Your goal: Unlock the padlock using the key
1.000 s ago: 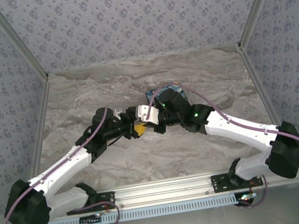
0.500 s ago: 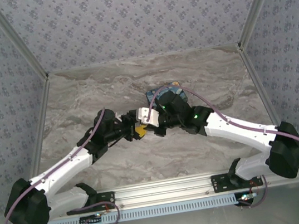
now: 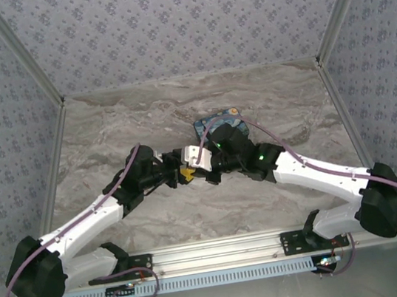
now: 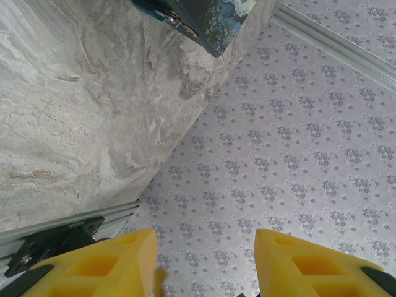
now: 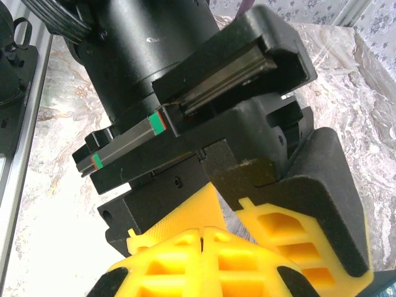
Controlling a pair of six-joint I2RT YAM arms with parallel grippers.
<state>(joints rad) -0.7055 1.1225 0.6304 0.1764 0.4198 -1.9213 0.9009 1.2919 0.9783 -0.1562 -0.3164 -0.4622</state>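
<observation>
My two grippers meet above the middle of the table. My left gripper [image 3: 185, 173] [image 4: 206, 247] is open, its yellow fingers well apart. A thin blurred sliver, the key [image 4: 159, 281], stands close to the inner face of one left finger. My right gripper [image 3: 202, 164] [image 5: 228, 230] is shut, its fingertips pressed together and close beside the left fingers [image 5: 185, 210]. The key itself is hidden in the right wrist view. The small teal padlock [image 4: 162, 11] hangs at the painted box [image 4: 219, 18] [image 3: 218, 121], a little beyond both grippers.
The black body of the left gripper [image 5: 185, 93] stands right in front of the right wrist camera. Patterned walls [image 3: 180, 24] close in the marble table [image 3: 106, 132] at the back and sides. A metal rail [image 3: 221, 250] runs along the near edge.
The left jaws have narrowed while staying apart. The right gripper has edged a little towards the near side of the table and stays shut.
</observation>
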